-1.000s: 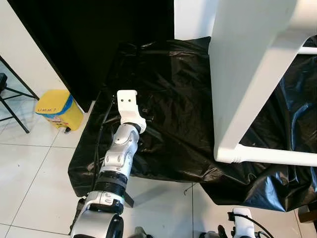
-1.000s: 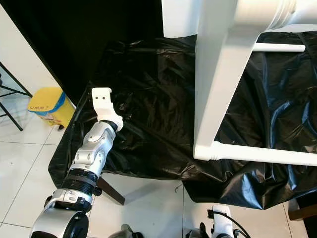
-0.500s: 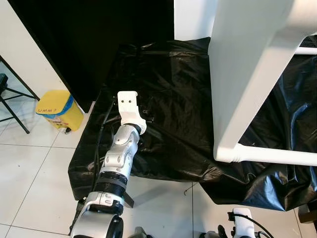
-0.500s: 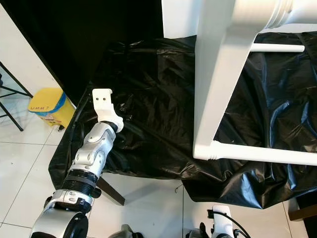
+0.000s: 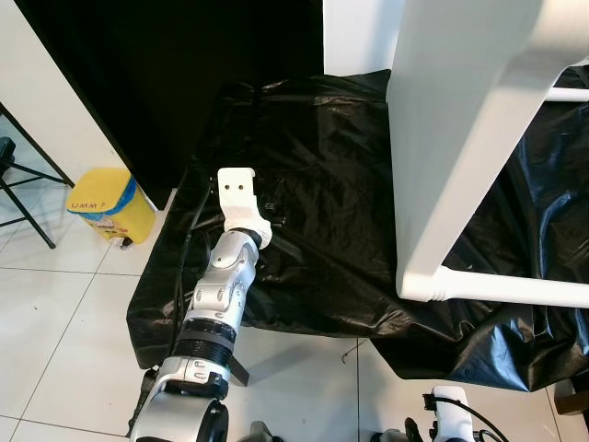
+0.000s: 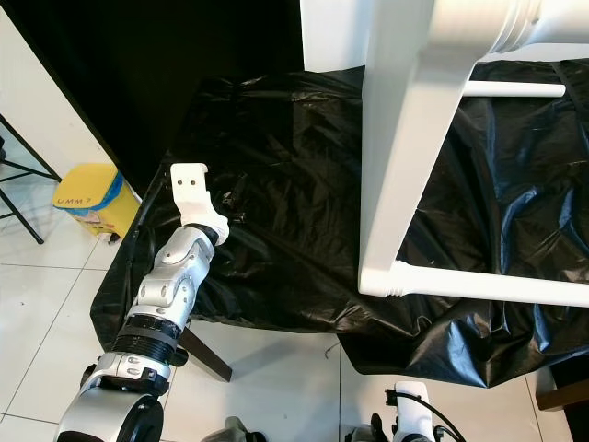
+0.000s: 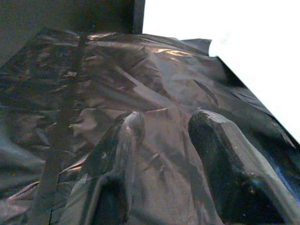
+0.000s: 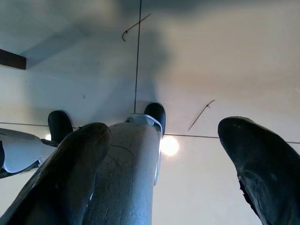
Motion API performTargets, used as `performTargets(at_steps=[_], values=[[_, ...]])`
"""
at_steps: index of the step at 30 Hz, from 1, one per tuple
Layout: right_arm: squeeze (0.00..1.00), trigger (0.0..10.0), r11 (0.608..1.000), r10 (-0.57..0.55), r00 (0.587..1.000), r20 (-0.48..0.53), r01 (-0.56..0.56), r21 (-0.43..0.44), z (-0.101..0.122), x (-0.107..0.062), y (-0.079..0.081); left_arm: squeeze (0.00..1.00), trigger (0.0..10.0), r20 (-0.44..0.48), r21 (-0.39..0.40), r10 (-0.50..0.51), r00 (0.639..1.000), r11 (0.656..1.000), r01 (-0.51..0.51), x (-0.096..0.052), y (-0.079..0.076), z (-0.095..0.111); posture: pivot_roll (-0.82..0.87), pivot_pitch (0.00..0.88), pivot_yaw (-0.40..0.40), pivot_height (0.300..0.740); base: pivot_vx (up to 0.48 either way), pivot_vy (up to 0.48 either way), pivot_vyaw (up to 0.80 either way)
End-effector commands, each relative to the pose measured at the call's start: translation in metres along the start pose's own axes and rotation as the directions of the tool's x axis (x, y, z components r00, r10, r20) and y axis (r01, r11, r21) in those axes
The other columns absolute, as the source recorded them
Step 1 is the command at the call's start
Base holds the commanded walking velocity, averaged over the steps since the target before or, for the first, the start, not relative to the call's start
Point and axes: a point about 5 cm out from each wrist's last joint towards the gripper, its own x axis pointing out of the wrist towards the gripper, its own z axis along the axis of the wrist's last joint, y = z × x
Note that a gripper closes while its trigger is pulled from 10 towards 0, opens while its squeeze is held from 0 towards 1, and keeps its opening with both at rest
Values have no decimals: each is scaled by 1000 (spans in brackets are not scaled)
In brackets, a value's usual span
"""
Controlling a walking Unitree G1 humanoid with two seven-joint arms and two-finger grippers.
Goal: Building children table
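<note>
While a white children's table frame (image 5: 460,138) rises close before the head camera, one thick leg runs down to a rounded joint with a horizontal white rail (image 5: 515,290) that reaches toward the right edge of the scene. A thinner white rod (image 6: 515,89) crosses higher up behind the leg. The frame stands over a crinkled black plastic sheet (image 5: 322,184) that drapes a low surface and spills over its front edge toward the white tiled floor (image 5: 55,322).

The robot's left arm (image 5: 221,295) stretches forward over the sheet's front left corner, its white wrist bracket (image 5: 239,198) above the plastic. In the left wrist view, the left hand (image 7: 164,124) has its two black fingers (image 7: 220,154) apart, holding nothing, just above the wrinkled sheet, with the bright white frame off to one side.

The right hand (image 8: 164,140) hangs low, its fingers (image 8: 262,164) spread wide and empty over the floor tiles, near the robot's own foot.

A yellow bin (image 5: 110,204) with a blue band sits on the floor beside the sheet's left edge, against a black panel (image 5: 166,74). Thin black stand legs (image 5: 23,184) show at the far left.
</note>
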Motion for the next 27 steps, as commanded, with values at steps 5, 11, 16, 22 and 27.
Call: performTargets(at_steps=[5, 11, 16, 22, 27], values=[[0, 10000, 1000, 20, 996, -91, -20, 5, -24, -6, 6, 0, 10000, -27, 5, -38, 999, 999, 39, -4, 2, -5, -88, 75, 85, 740, -155, 0, 0], [0, 10000, 1000, 19, 995, -93, -19, 8, -24, -6, 6, 0, 10000, -29, 3, -35, 999, 999, 35, -4, 3, -5, -87, 80, 85, 740, -275, 0, 0], [0, 10000, 1000, 19, 995, -94, -18, 8, -24, -6, 6, 0, 10000, -28, 3, -33, 999, 999, 33, -3, 3, -5, -85, 80, 85, 740, -277, 0, 0], [0, 10000, 1000, 20, 995, -95, -19, 8, -24, -6, 6, 0, 10000, -28, 3, -30, 999, 1000, 31, -3, 3, -4, -85, 79, 84, 740, -277, 0, 0], [0, 10000, 1000, 20, 995, -96, -19, 8, -24, -6, 6, 0, 10000, -26, 2, -29, 999, 1000, 29, -3, 4, -4, -85, 78, 85, 740, -276, 0, 0]])
